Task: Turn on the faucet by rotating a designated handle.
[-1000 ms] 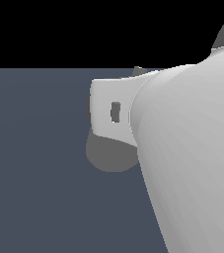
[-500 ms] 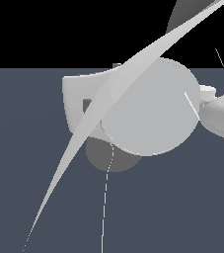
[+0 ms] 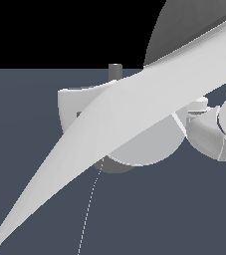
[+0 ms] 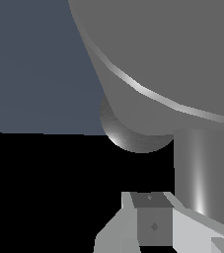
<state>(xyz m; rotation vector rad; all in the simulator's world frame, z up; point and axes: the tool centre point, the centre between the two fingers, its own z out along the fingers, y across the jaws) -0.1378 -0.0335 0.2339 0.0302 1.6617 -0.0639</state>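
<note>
Looking at the exterior view, most of the frame is blocked by white arm links (image 3: 134,114); only a grey stub of the faucet (image 3: 115,71) shows just behind them, and the claw cannot be picked out there. In the wrist view, the faucet (image 4: 182,54) looms just ahead of the claw (image 4: 153,222); a shiny upright cylinder, possibly the handle (image 4: 202,168), stands right beside one finger (image 4: 150,225), its long axis running away from the claw. Claw state cannot be told.

Light: even, flat, moderately bright; source direction unclear
Shadows: no cast shadows on the blue-grey desk (image 3: 30,149)
Glare: bright streak down the faucet (image 4: 202,178) cylinder, thin highlight arc on its curved edge
Focus: sharp renders, no blur
Background: pure black
</note>
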